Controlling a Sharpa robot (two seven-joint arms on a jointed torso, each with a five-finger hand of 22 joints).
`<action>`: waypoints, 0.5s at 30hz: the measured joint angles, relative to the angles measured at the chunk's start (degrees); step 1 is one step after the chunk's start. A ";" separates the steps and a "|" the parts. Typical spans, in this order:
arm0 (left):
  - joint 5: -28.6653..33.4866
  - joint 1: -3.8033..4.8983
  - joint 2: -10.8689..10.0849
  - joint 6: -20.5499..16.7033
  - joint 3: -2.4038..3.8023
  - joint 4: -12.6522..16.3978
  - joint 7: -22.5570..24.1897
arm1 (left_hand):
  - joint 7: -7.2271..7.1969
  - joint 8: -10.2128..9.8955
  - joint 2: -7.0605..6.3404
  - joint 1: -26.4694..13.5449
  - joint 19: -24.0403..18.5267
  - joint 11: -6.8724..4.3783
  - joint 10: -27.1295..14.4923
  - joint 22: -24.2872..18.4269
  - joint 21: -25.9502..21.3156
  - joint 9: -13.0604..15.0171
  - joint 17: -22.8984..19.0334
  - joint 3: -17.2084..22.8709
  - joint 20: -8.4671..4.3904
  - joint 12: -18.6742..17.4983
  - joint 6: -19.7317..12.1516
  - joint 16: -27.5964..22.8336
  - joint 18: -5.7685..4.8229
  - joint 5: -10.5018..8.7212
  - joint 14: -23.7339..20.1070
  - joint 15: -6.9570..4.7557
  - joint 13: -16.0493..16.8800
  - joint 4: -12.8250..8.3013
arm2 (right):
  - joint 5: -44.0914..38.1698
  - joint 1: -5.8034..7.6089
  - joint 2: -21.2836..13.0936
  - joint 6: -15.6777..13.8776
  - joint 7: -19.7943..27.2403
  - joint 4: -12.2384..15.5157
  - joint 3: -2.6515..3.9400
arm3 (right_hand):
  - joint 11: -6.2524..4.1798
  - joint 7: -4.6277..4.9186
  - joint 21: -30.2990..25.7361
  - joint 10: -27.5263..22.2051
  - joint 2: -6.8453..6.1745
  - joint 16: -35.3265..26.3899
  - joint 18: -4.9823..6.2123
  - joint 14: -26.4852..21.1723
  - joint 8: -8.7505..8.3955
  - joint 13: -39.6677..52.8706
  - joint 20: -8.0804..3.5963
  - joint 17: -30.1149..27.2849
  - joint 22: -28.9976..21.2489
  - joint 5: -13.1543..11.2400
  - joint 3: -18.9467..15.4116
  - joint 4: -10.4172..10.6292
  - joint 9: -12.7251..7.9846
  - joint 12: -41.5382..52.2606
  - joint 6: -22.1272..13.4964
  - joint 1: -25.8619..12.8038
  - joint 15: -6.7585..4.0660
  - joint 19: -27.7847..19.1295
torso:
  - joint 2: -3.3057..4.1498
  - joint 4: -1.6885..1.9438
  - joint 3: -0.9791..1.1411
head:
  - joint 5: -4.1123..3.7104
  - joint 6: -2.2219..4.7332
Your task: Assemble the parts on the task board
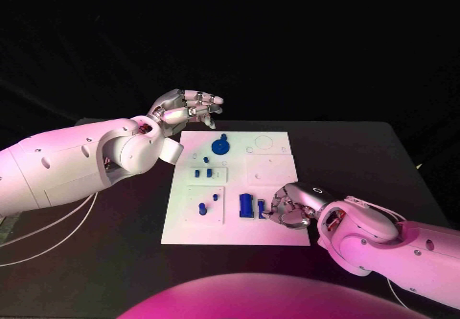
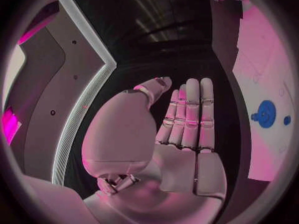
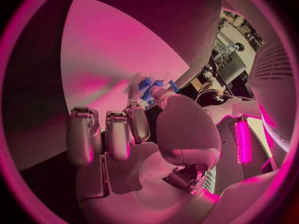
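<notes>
The white task board (image 1: pixel 273 229) lies in the middle of the black table. A round blue part (image 1: pixel 221 145) sits near its far edge, and it appears again as the round blue part (image 2: pixel 266 114) in the left wrist view. Small blue pegs (image 1: pixel 203 173) stand mid-board, and another blue peg (image 1: pixel 202 209) stands near the front left. A tall blue part (image 1: pixel 246 205) and a narrow blue part (image 1: pixel 260 209) stand at the front middle. My right hand (image 1: pixel 292 206) is curled over the board, thumb and a finger near the narrow blue part (image 3: pixel 148 86). My left hand (image 1: pixel 187 106) hovers over the board's far left corner, palm (image 2: pixel 181 149) bare, fingers straight.
The board's right half has bare outlines and a ring mark (image 1: pixel 262 141). Black table (image 1: pixel 373 159) surrounds the board on all sides. My left forearm (image 1: pixel 86 163) reaches in from the board's left side.
</notes>
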 measured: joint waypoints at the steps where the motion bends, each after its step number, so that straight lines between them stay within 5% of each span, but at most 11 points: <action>1: 0.00 0.00 0.00 0.00 0.00 0.01 0.00 | 0.00 0.00 0.00 0.00 0.00 0.00 0.00 0.00 0.00 0.00 0.00 0.00 0.00 0.00 0.00 0.00 0.00 0.00 0.00 0.00 0.00 0.00 | 0.01 0.00 0.08 0.12 0.00 -0.09 0.00 | 0.00 0.00 0.00 0.00 0.00 0.00 0.00 0.00 0.00 0.00 0.00 0.00 0.00 0.00 0.00 0.00 0.00 0.00 0.00 0.00 0.00 0.00 | 0.00 0.01 -0.01 | 0.03 0.00; 15: -0.01 0.00 -0.05 0.00 0.00 0.06 0.00 | 0.00 0.00 0.00 0.00 0.00 0.00 0.00 0.00 0.00 0.00 0.00 0.00 0.00 0.00 0.00 0.00 0.00 0.00 0.00 0.00 0.00 0.00 | -0.01 0.01 0.76 0.81 -0.16 -1.05 0.02 | 0.00 0.00 0.00 0.00 -0.01 0.00 0.00 0.00 0.00 0.00 0.00 0.05 -0.01 0.00 0.00 0.00 0.00 0.00 0.00 0.46 0.00 0.00 | -0.01 -0.03 -0.01 | 0.24 0.00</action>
